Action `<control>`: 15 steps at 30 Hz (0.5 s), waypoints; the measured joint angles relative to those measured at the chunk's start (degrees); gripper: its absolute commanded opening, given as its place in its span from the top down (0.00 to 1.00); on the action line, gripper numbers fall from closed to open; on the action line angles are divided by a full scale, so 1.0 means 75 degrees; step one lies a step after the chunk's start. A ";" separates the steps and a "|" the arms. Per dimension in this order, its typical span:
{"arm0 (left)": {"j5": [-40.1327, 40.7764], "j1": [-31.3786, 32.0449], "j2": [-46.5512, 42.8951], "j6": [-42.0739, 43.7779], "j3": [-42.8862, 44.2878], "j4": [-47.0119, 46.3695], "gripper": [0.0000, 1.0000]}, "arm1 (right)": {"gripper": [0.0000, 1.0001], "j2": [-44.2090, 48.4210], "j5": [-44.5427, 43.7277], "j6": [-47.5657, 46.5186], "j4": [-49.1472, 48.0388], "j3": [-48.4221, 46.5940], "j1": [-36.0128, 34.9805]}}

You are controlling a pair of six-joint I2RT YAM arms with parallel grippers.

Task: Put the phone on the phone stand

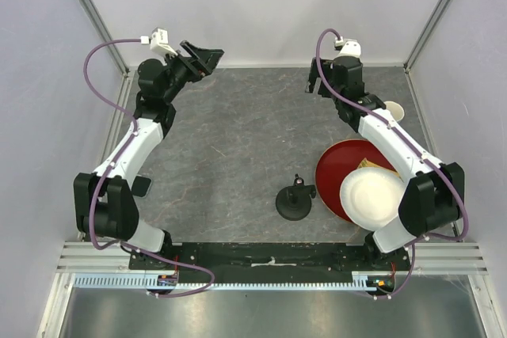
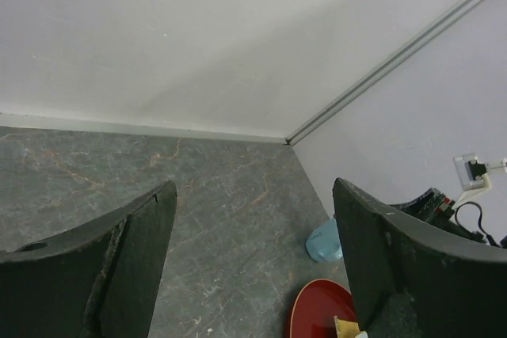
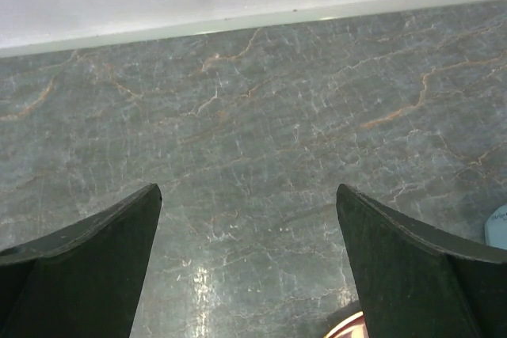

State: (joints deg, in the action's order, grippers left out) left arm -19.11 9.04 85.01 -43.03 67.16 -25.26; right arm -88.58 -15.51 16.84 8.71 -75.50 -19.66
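The phone stand (image 1: 294, 199) is black, with a round disc base and a short post; it stands on the grey table near the front middle, left of the red plate. A dark flat slab (image 1: 141, 187), apparently the phone, lies at the left, partly hidden by the left arm. My left gripper (image 1: 206, 58) is raised at the back left, open and empty (image 2: 253, 187). My right gripper (image 1: 316, 82) is at the back right, open and empty over bare table (image 3: 248, 189). Both are far from the stand.
A red plate (image 1: 339, 165) holds a white plate (image 1: 372, 197) and a yellow item (image 1: 366, 164) at the right front. A pale blue cup (image 2: 325, 241) sits near the right wall. White enclosure walls (image 1: 261, 5) close in the table.
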 measured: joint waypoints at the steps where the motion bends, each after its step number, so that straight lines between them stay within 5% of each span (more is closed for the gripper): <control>1: 0.0023 0.0050 0.0055 0.0096 0.0099 0.0087 0.14 | 0.02 -0.0038 0.0000 0.0012 0.0076 -0.0096 0.0003; 15: -0.0038 0.0787 0.0635 0.1341 0.1174 0.1005 0.19 | 0.02 -0.1014 0.1795 -0.1282 0.1597 -0.1478 -0.0119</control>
State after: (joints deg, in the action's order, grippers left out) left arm -19.40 14.94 89.78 -32.97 75.96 -17.72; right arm -96.18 -2.04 7.22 20.69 -86.59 -20.56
